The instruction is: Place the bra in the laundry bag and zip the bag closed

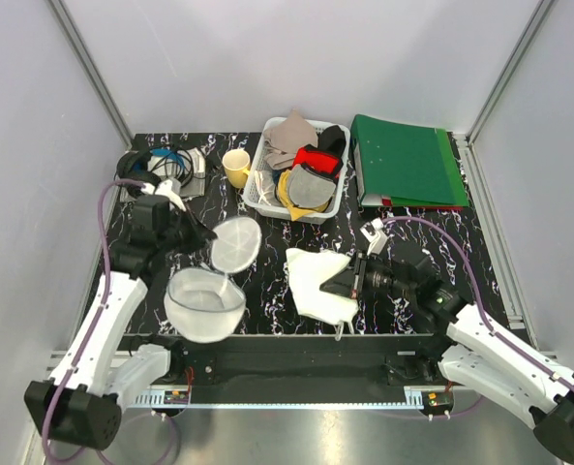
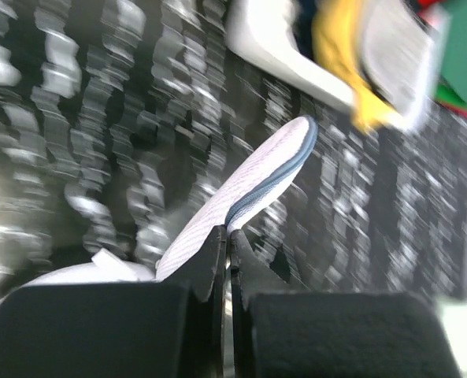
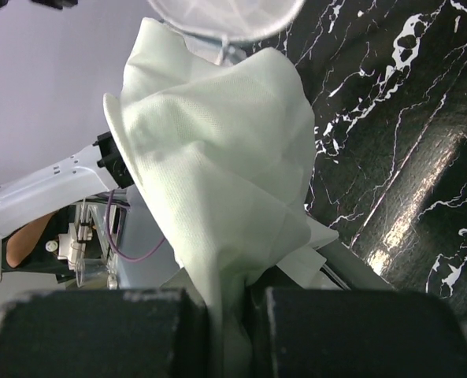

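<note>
Bra (image 1: pixel 317 279) crumpled at the front centre of the marbled table (image 1: pixel 267 291), outside the laundry bag (image 1: pixel 204 305) and clamped at its right-hand edge by the right gripper (image 1: pixel 352 281). Fingers closed tight on a fold of the off-white cloth, bunched up between them in the right wrist view. The cloth does not rest fully on the table.

Left of the bra and apart from it, laundry bag open – round mesh lid (image 1: pixel 236 242) tilted up from the bowl-shaped body. Left gripper (image 1: pixel 201 231) closed on the lid's rim, fingers pressed together on its grey-trimmed edge in the left wrist view.

Along the back of the table: white lattice basket (image 1: pixel 259 194) with grey, red and yellow garments, yellow cup (image 1: pixel 235 167) just beside its left end, green folder (image 1: pixel 403 160) to its right, tangle of cables (image 1: pixel 161 163) in the back left corner
</note>
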{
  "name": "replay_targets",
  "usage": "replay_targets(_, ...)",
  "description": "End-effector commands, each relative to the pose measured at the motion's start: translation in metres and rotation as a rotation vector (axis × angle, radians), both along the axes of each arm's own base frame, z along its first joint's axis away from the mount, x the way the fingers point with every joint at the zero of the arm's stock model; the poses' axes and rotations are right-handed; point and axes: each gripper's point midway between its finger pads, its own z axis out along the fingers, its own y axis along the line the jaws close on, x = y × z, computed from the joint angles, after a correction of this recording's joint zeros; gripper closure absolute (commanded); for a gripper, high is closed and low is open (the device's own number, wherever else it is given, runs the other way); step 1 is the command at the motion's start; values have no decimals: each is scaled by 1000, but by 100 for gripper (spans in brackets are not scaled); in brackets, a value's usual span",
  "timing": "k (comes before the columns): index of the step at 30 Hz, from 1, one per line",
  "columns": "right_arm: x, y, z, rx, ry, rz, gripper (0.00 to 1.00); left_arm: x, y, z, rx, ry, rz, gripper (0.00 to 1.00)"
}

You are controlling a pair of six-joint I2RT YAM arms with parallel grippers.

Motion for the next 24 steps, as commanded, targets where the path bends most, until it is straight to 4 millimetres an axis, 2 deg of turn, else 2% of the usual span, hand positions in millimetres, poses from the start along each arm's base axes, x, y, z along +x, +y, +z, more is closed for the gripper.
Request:
replay_targets(1, 1, 6, 20, 15, -9, 21, 100, -15, -60, 36, -246, -91, -124, 100)
replay_targets(4, -5, 6, 23, -3, -18, 68, 100, -21, -81, 54, -281, -137, -188, 100)
replay_targets(10, -20, 8, 29, -24, -45, 184, 100, -15, -127, 62, -298, -123, -325, 100)
replay_targets(11, -23, 10, 28, -26, -50, 218, 100, -12, -136, 54, -295, -99, -345, 100)
replay_targets(13, -29, 14, 27, -37, -25, 270, 100, -13, -154, 55, -298, -93, -387, 100)
replay_targets(14, -32, 16, 25, -64, -28, 279, 100, -10, -163, 46, -286, -65, -402, 100)
replay_targets(16, -32, 20, 16, -108, -15, 275, 100, -15, -182, 49, -286, -61, -464, 100)
replay_targets(17, -30, 21, 13, -122, -12, 265, 100, -13, -190, 41, -276, -32, -478, 100)
replay_targets(18, -26, 24, 5, -153, -7, 243, 100, -16, -201, 44, -277, -33, -506, 100)
replay_targets(19, -24, 24, 1, -167, -6, 229, 100, -16, -208, 36, -265, -11, -523, 100)
replay_targets(21, -15, 20, -8, -205, -11, 172, 100, -23, -222, 37, -249, -2, -575, 100)
replay_targets(22, -12, 18, -9, -213, -15, 147, 100, -23, -228, 25, -222, 31, -595, 100)
replay_targets(23, -11, 15, -13, -225, -14, 129, 100, -26, -231, 22, -206, 45, -612, 99)
replay_targets(24, -9, 11, -10, -219, -31, 103, 100, -32, -231, 20, -182, 69, -628, 93)
